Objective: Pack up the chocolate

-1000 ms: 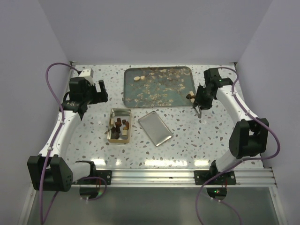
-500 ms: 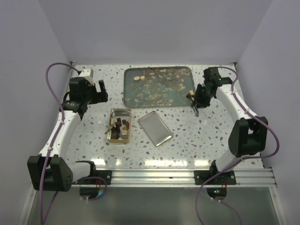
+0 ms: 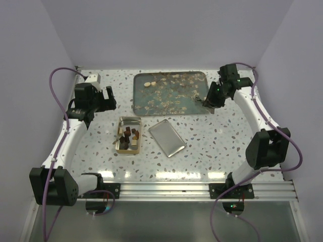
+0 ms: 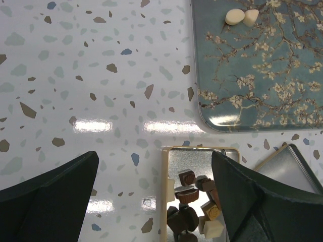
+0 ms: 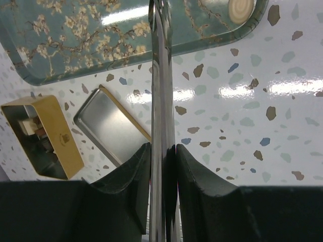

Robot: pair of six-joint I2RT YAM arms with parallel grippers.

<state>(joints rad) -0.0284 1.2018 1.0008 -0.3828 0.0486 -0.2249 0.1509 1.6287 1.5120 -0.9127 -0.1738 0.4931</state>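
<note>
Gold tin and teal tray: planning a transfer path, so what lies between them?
Nothing: only a bare strip of speckled tabletop separates the gold tin from the teal tray, shown in the left wrist view.

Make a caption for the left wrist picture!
Gold tin holding chocolates near the teal blossom tray, where two cream pieces lie.

Brown and cream chocolate (image 3: 130, 136) lumps lie jumbled in the open gold tin (image 3: 129, 121); two cream pieces (image 3: 150, 84) sit together on the teal tray (image 3: 174, 91).
</note>
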